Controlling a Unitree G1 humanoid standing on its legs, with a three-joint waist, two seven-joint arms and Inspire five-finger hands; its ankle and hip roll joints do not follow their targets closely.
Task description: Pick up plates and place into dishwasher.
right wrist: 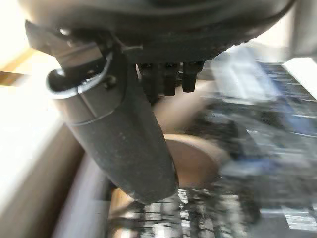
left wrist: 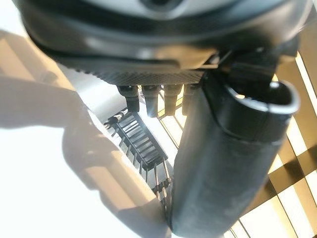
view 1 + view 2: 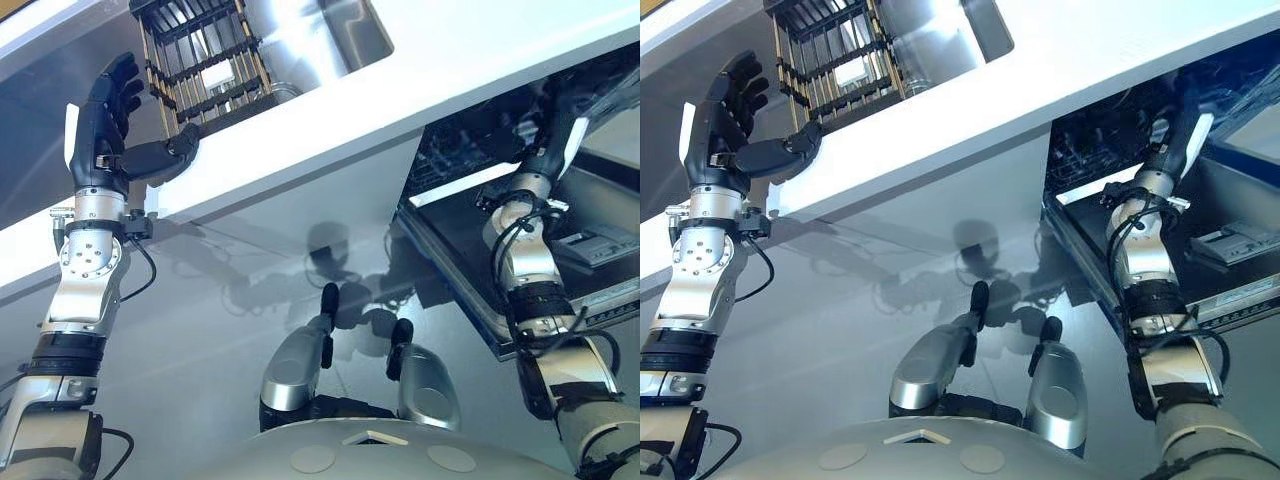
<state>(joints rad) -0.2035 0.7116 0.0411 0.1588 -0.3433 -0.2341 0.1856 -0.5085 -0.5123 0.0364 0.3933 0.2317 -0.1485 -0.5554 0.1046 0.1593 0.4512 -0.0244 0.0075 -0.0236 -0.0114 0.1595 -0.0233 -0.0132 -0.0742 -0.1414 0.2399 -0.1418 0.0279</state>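
My left hand is raised beside the black wire dish rack in the steel sink. Its fingers are straight and hold nothing, and its thumb lies on the counter's edge. In the left wrist view the rack shows past the thumb. My right hand reaches into the open dishwasher under the counter. The right wrist view shows a blurred tan round plate among the dark rack wires, past my straight fingers and apart from the thumb.
A steel sink lies in the counter around the dish rack. The dishwasher's open door juts out low at the right beside my right forearm. Grey floor spreads between the counter front and the door.
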